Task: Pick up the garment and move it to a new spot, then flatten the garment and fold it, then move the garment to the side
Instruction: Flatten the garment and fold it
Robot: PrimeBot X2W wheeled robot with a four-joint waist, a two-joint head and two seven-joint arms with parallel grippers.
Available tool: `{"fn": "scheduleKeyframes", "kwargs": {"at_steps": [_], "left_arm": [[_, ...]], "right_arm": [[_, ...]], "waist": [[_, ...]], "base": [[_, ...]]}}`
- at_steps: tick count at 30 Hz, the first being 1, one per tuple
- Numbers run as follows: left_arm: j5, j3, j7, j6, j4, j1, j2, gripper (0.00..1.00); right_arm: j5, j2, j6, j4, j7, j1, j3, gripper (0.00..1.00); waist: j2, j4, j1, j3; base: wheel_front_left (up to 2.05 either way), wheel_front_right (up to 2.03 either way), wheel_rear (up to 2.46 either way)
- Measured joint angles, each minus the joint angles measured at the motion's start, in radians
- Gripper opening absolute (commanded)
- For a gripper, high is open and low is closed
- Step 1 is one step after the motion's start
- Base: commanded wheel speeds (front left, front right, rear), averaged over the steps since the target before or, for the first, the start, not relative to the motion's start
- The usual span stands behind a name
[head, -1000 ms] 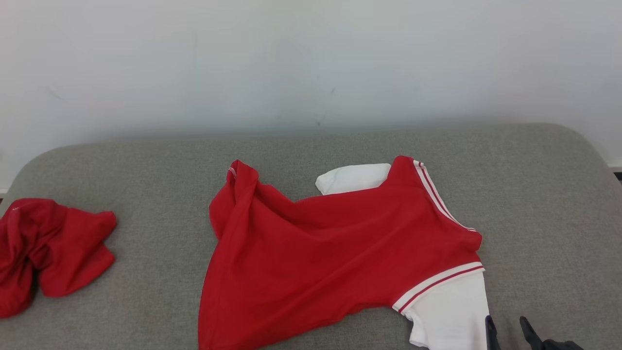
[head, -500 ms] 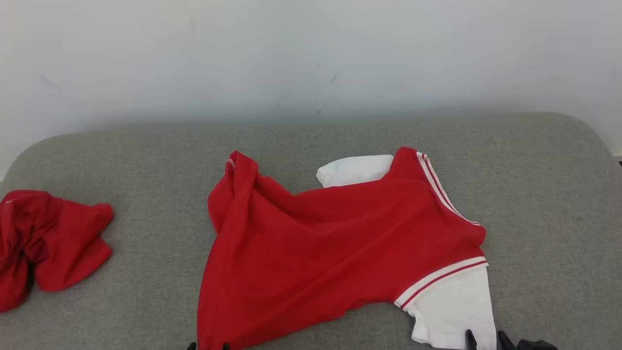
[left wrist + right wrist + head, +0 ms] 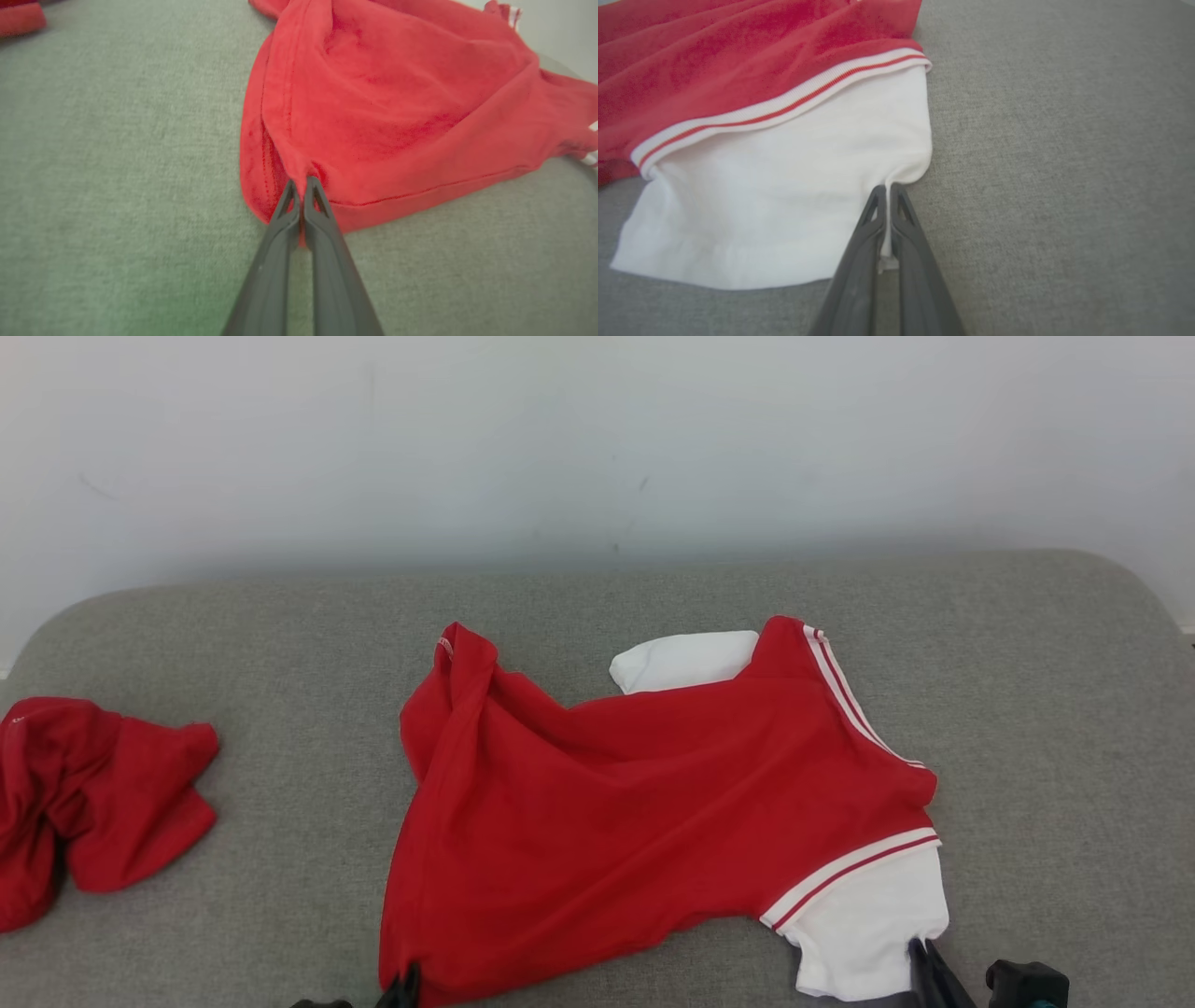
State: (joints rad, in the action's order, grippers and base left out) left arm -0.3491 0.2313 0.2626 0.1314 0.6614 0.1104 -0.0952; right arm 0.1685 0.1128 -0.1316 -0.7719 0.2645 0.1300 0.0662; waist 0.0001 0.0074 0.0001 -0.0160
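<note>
Grey fabric-covered bench (image 3: 1027, 709) carries everything. The garment (image 3: 635, 803), a red shirt w/ white sleeves & striped trim, lies rumpled at centre-front of it, spread wide but creased, far-left part bunched into a ridge.

Step in hand, by my read: the 1st one, pick up & move to a new spot. The grasp looks made, the lift not yet begun, since the cloth lies on the bench all round.

Near white sleeve (image 3: 868, 915) is pinched at its outer corner by the right gripper (image 3: 887, 189), fingers pressed together w/ a nip of white fabric between. Left gripper (image 3: 301, 182) is likewise clamped tight, on the red hem corner (image 3: 280, 205) at the front-left.

Next move prob. needs both arms rising together & level, keeping the span between them taut enough that the shirt hangs open, not so taut a thin pinch slips. Both holds are on edges only, so a jerk could lose one.

Around: pale wall (image 3: 597, 448) behind. A 2nd red cloth (image 3: 93, 803) sits heaped at the bench's left edge, well apart from the shirt. It limits free room on that side; right side & back look open. Far white sleeve (image 3: 686, 660) pokes out at the back and may drag on lift.
</note>
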Motion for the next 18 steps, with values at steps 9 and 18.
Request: {"fn": "scheduleKeyframes", "kwargs": {"at_steps": [9, 18], "left_arm": [[0.023, -0.054, 0.0, 0.0, -0.22, -0.008, -0.057, 0.0], [-0.043, 0.027, -0.043, 0.0, -0.326, 0.364, -0.213, 0.0]], "right_arm": [[0.104, 0.014, 0.0, 0.255, -0.001, -0.014, -0.064, 0.0], [0.229, 0.134, 0.0, 0.389, -0.058, 0.351, -0.137, 0.0]], "waist": [[0.0, -0.015, 0.0, -0.003], [0.0001, -0.041, 0.0001, -0.07]], "base": [[0.0, 0.0, 0.0], [0.0, 0.0, 0.0]]}}
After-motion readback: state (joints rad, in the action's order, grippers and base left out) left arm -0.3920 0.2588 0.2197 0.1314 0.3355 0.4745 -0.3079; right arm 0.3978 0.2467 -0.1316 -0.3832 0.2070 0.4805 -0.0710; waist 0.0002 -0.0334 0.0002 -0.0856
